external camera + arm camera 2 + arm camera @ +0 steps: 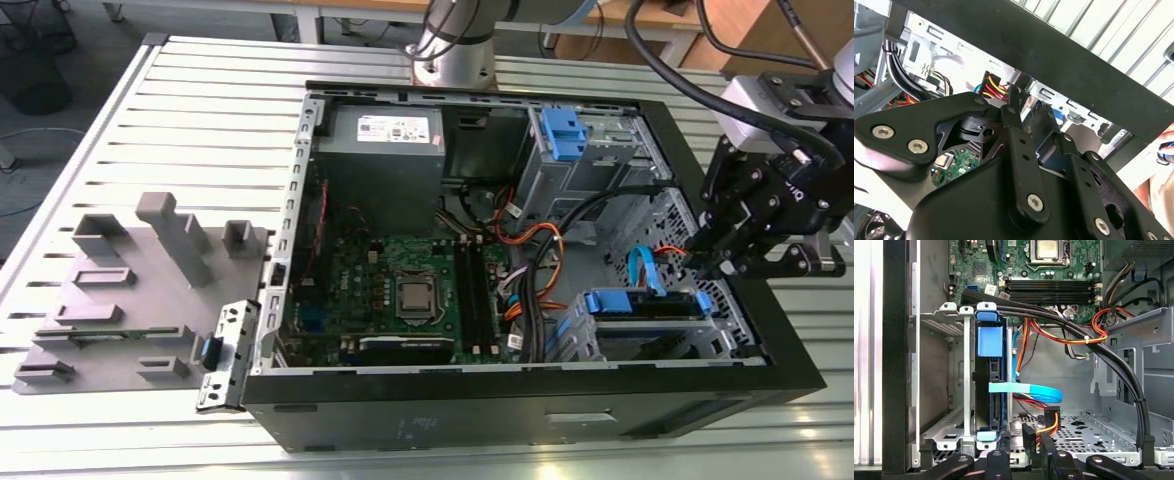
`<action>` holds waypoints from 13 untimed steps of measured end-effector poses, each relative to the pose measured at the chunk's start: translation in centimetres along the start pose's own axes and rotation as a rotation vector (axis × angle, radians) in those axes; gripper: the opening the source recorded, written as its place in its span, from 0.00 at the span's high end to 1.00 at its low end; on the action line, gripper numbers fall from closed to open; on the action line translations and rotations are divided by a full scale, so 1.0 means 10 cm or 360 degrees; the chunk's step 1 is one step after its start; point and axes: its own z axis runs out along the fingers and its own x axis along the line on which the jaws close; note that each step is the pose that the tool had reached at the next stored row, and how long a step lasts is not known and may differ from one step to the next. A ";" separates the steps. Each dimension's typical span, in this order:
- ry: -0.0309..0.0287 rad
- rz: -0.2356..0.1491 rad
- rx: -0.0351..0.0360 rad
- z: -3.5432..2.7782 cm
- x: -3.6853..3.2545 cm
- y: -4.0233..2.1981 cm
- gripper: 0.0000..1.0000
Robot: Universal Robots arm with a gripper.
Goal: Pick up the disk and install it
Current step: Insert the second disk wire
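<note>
Lying open, computer case (pixel 534 420): laid on its side on the slatted table (pixel 200 120) with the side panel off, so that the bays can be reached from above.
Drive cage (pixel 956 440): fixed in the case corner at the exterior view's right, with the bundled cables (pixel 1124 375) routed clear of its mouth.
Disk (pixel 985 410): seated on edge in that cage, blue bracket (pixel 990 340) facing out for handling; judged installed or nearly so.
Gripper (pixel 738 268): held over the case wall just beside the cage, in line with the disk.
Fingers (pixel 1028 435): seemingly drawn narrow with nothing between them, though the angle is poor.
</note>
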 end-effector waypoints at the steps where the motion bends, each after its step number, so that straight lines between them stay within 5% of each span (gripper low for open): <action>1: -0.00001 0.0000 0.0000 0.000 0.000 0.000 0.64; 8: -0.00001 0.0000 0.0000 0.000 -0.003 0.000 0.64; 10: -0.00002 0.0000 0.0000 0.001 -0.003 0.000 0.77; 13: -0.00001 0.0000 0.0000 0.000 -0.004 0.000 0.83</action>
